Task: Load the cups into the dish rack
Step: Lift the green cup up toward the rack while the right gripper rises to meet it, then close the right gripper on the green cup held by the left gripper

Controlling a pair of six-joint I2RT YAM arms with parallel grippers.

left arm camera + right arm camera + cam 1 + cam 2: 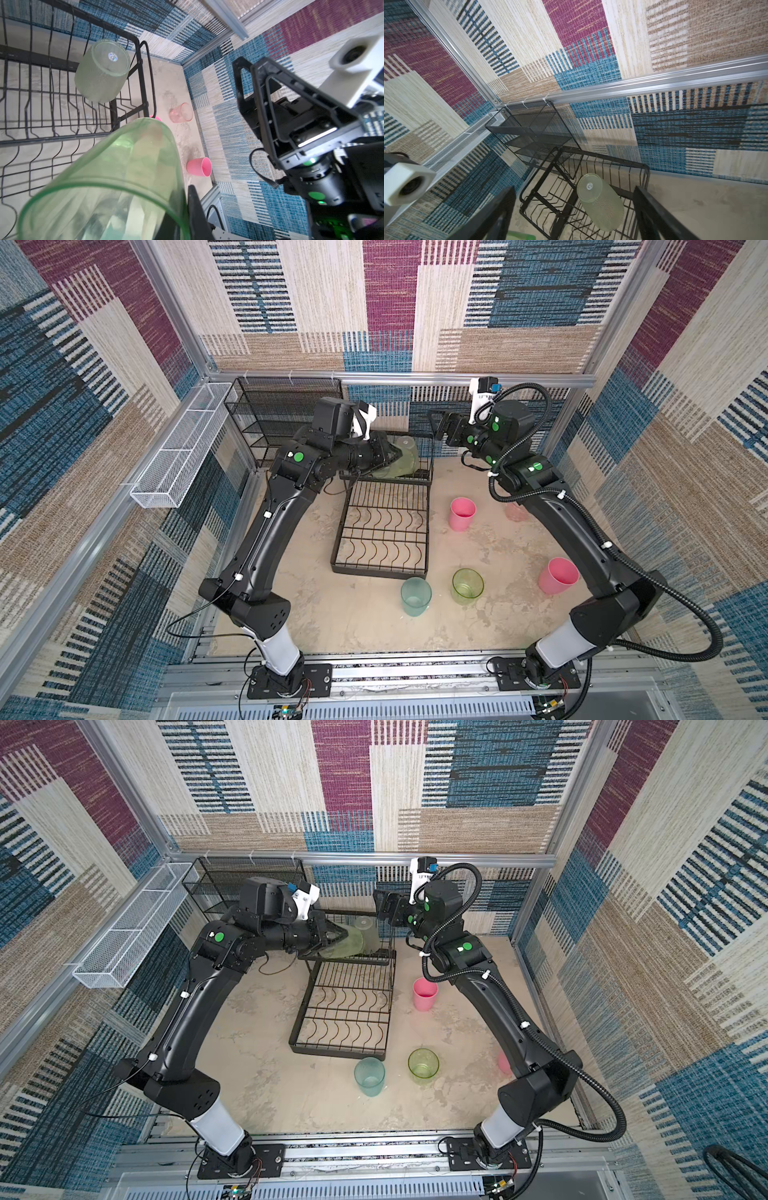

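Left claw point(390, 455) pinches a translucent green plastic cup point(104, 176) over the far end of the black wire dish rack point(379, 571); right claw point(434, 426) gapes wide, empty, beside it.

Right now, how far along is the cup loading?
Done: one frosted cup base up on the rack's shelf. In hand: left claw shut on a green cup beside it. Left: five on the table: teal, second green, pink, another pink, clear pink.
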